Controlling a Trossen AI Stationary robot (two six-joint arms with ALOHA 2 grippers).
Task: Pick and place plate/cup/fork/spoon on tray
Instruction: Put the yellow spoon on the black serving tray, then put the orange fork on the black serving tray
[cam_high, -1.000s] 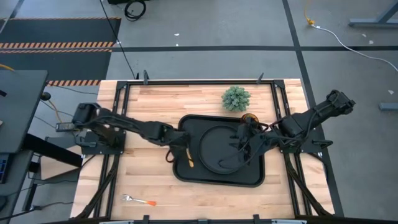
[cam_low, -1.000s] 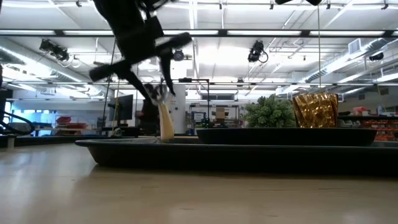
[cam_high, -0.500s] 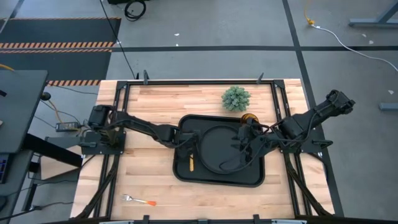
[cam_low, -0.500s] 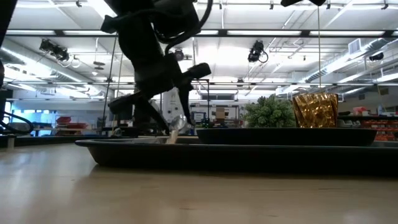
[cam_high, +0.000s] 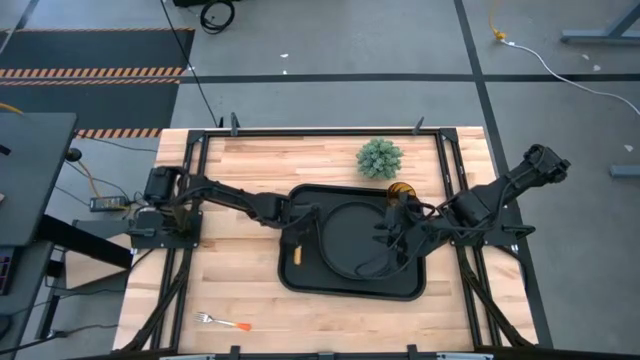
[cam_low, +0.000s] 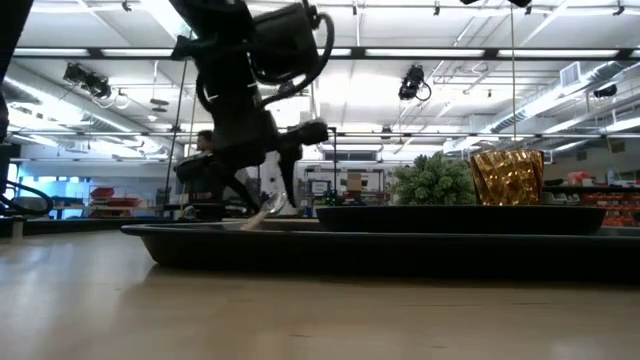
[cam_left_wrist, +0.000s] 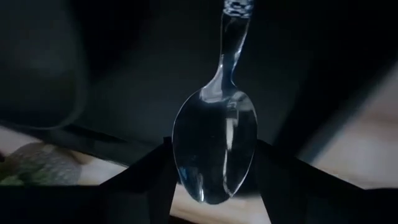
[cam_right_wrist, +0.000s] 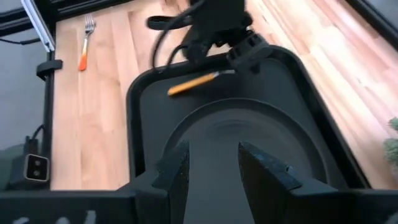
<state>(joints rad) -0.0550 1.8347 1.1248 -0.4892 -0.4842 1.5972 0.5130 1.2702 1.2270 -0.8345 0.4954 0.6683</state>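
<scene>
My left gripper (cam_high: 300, 234) is over the left part of the tray (cam_high: 350, 290), left of centre in the overhead view. The spoon (cam_left_wrist: 214, 149) sits with its bowl between my left fingers (cam_left_wrist: 146, 186), very close on both sides. I cannot tell whether they are clamping it or have let go. In the low view the spoon (cam_low: 262, 212) is tilted, with its handle end down on the tray.

My right gripper (cam_high: 386, 238) hangs over the right part of the plate (cam_high: 350, 240), which lies in the tray. Its fingers (cam_right_wrist: 177, 171) are spread, with only the plate's surface between them.

The cup (cam_high: 400, 190) stands at the tray's upper right corner, but I cannot tell whether it is inside the rim. The fork (cam_high: 225, 322) lies on the table (cam_high: 250, 160) at the lower left, well apart from the tray.
</scene>
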